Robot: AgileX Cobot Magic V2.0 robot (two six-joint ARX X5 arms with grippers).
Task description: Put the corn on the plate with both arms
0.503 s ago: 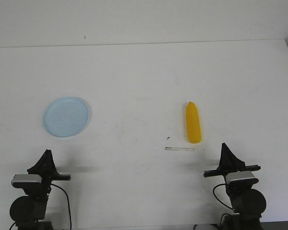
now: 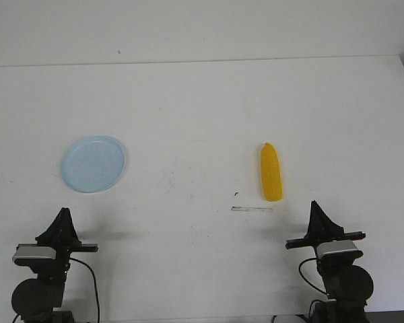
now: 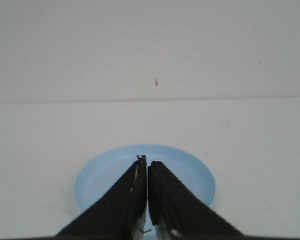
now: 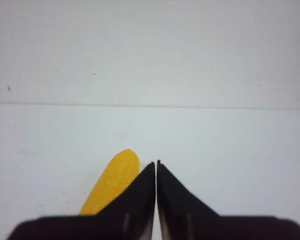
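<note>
In the front view the left gripper (image 2: pixel 62 214) has shifted slightly; the corn (image 2: pixel 271 172) lies well apart from the plate (image 2: pixel 93 163), untouched. Both wrist views show fingers pressed together, empty, the right gripper (image 4: pixel 156 164) near the corn. Little progress yet.

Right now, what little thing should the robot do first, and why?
Probably open the right claw and reach forward to the corn. That claw is shut and empty, the corn lies on the table just ahead of it, and the plate is far across by the left claw.
</note>
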